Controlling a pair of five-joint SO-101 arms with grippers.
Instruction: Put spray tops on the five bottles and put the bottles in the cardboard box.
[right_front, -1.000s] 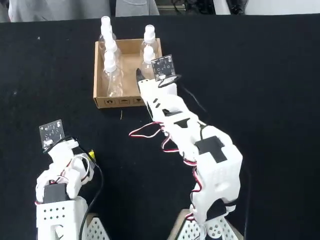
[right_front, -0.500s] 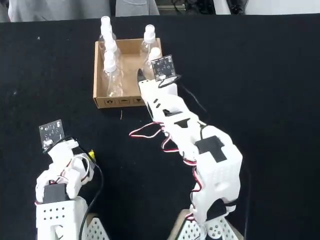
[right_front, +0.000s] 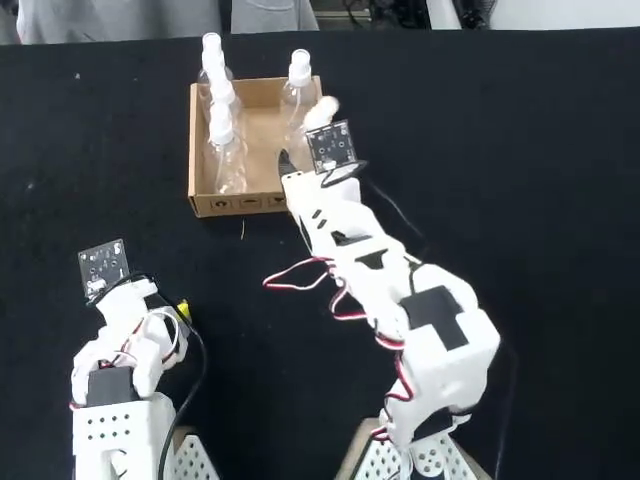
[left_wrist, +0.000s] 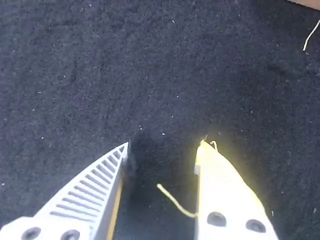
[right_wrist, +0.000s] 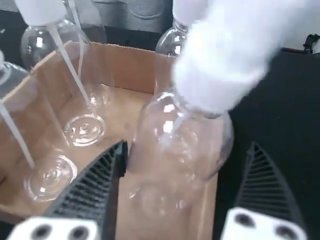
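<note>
Right jaws released, spread wide. A tilted capped bottle (right_wrist: 180, 150) sits loose between them, in the cardboard box (right_wrist: 135, 70). Other bottles (right_front: 221, 130) stand upright beyond. Left jaws parted over the black surface (left_wrist: 100, 65).

Bottle (right_front: 320, 110) has tilted sideways

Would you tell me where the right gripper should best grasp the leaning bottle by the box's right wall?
Likely mid-body on the bottle, below the shoulder, from the near side where the open right gripper sits: it is round, its spray top leans aside, and other bottles stand beyond.
</note>
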